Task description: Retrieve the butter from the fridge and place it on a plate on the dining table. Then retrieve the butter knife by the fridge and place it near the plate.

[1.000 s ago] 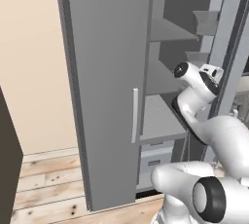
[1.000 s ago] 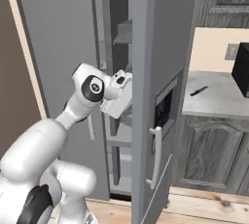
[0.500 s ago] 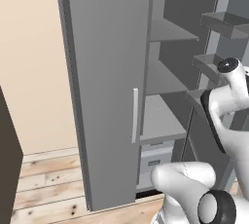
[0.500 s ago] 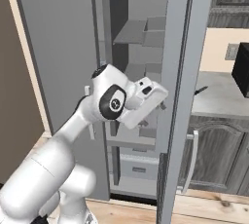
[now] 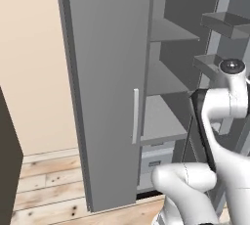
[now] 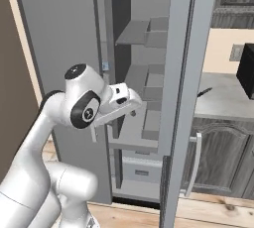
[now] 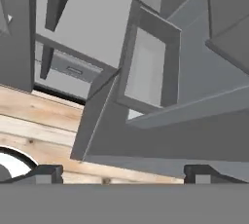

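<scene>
The fridge (image 6: pixel 149 73) stands with its right door open, its grey shelves bare. The hand (image 7: pixel 124 172) is wide open, empty, near the door bins. The butter knife (image 6: pixel 204 92) lies on the surface beside the fridge.

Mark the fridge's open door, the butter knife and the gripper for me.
Fridge door (image 6: pixel 191 48), right base view: inner face of the open door.
Butter knife (image 6: pixel 204 92), right base view: dark handle, on the counter.
Gripper (image 7: pixel 124 172), hand view: midway between its open fingertips.
</scene>
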